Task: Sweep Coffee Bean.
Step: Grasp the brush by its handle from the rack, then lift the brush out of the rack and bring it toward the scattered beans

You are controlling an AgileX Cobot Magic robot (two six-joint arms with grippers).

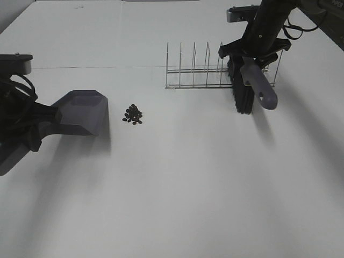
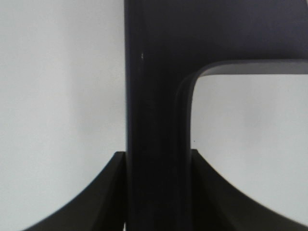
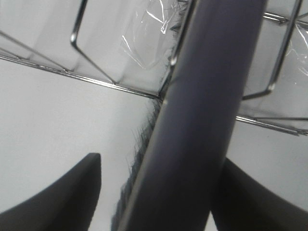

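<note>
The left gripper (image 2: 159, 192) has its two dark fingers (image 2: 96, 202) pressed against either side of the one grey-purple plastic dustpan (image 1: 80, 110), pinching its handle. The dustpan sits at the left of the high view, its long axis running left to right, handle to the left and mouth opening right. Just beside that mouth, but apart from it, lie the dark brown coffee beans (image 1: 133, 114). They form one compact heap left of centre, perhaps twenty in all, though they overlap too much for a sure count.

The right gripper (image 3: 161, 192) straddles the handle of the one grey-purple plastic brush with dark bristles (image 1: 252, 88). One finger (image 3: 250, 202) lies against the handle, while a strip of table shows between the other (image 3: 62, 202) and the handle, so I cannot tell whether the jaws have it gripped. The brush is at the upper right of the high view, its long axis tilted, with the handle end pointing to the lower right. Its bristles hang downward at the right end of the one thin wire rack (image 1: 193, 72), which shows five upright loops clear of the arm. The beans and the rack rest on one white table (image 1: 188, 188).
</note>
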